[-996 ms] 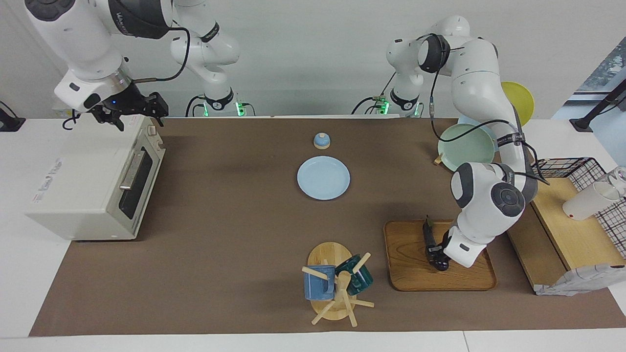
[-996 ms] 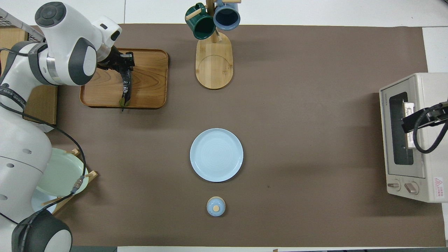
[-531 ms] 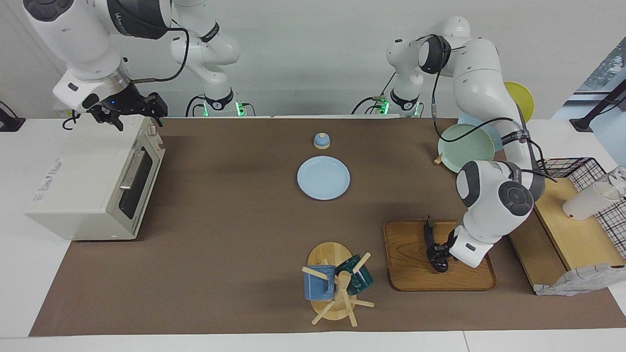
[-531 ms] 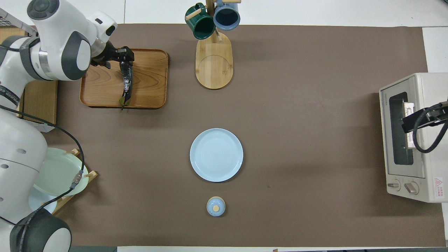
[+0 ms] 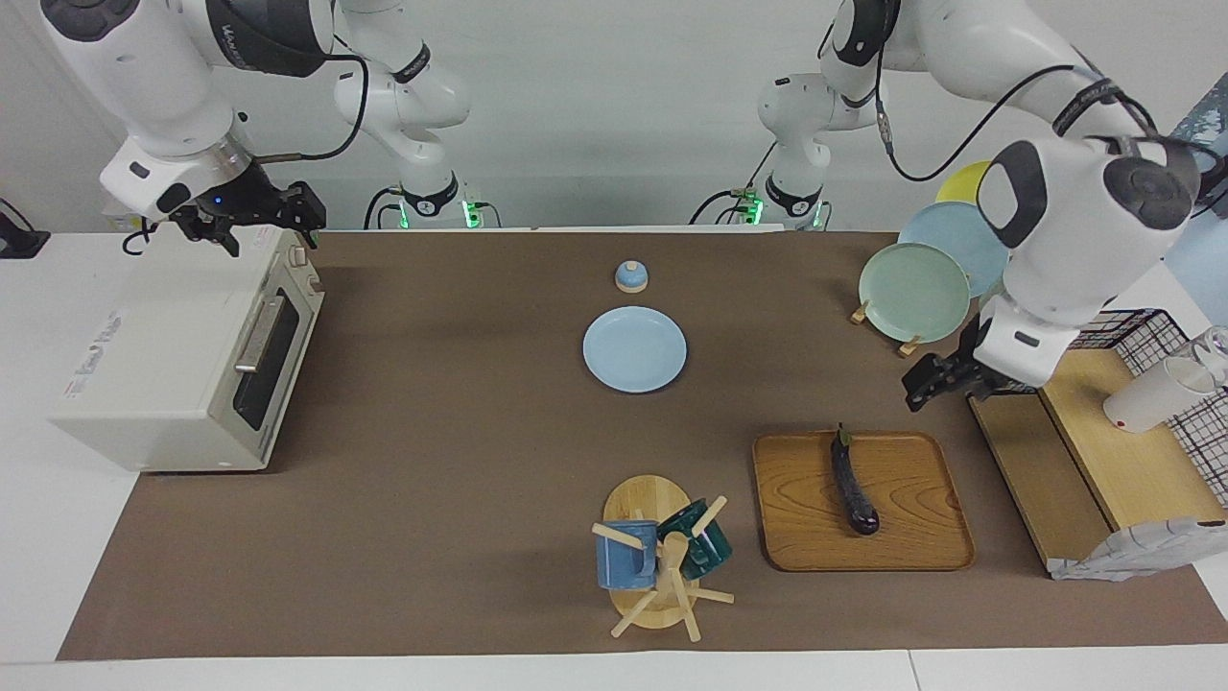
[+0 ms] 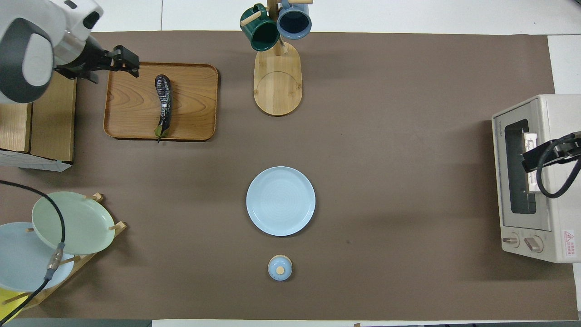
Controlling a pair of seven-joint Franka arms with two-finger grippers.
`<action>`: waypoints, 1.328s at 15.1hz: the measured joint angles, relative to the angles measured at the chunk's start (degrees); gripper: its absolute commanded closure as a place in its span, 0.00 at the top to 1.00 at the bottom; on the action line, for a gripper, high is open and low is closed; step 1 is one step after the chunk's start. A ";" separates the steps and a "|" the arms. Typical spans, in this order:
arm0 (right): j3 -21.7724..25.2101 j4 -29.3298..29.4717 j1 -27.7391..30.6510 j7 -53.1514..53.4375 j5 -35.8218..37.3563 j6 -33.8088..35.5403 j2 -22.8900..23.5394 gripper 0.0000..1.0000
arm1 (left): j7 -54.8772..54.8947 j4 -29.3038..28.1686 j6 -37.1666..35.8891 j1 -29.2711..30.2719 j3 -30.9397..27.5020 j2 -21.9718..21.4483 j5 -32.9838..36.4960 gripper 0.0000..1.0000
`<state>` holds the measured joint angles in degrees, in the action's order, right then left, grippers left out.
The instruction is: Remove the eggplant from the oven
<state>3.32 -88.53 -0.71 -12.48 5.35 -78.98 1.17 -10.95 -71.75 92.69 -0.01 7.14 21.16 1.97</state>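
The eggplant (image 5: 854, 485) (image 6: 163, 104) lies crosswise on a wooden tray (image 5: 921, 523) (image 6: 127, 104), free of any gripper, its green stem pointing toward the robots. My left gripper (image 5: 935, 382) (image 6: 128, 61) hangs open and empty in the air, over the tray's edge toward the left arm's end of the table. The off-white oven (image 5: 182, 365) (image 6: 544, 181) stands at the right arm's end with its glass door shut. My right gripper (image 5: 257, 219) (image 6: 529, 160) is held open above the oven's top.
A light blue plate (image 5: 634, 348) lies mid-table, with a small blue lidded pot (image 5: 630, 276) nearer to the robots. A mug tree (image 5: 662, 561) with two mugs stands beside the tray. A plate rack (image 5: 916, 288), a wooden shelf (image 5: 1103, 461) and a wire basket (image 5: 1170, 384) crowd the left arm's end.
My left gripper opened, let go of the eggplant on the tray, then rose and drew away toward the left arm's end. The right arm has barely moved.
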 measured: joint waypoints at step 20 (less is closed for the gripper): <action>1.39 -0.29 -0.40 5.25 -2.24 -0.04 -0.88 1.00 | -1.86 -23.45 -4.04 0.54 0.32 -23.15 -3.12 1.00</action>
<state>4.70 -88.81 -1.11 -7.22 3.10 -79.02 0.29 -12.81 -95.20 88.65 0.52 7.45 -1.99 -1.15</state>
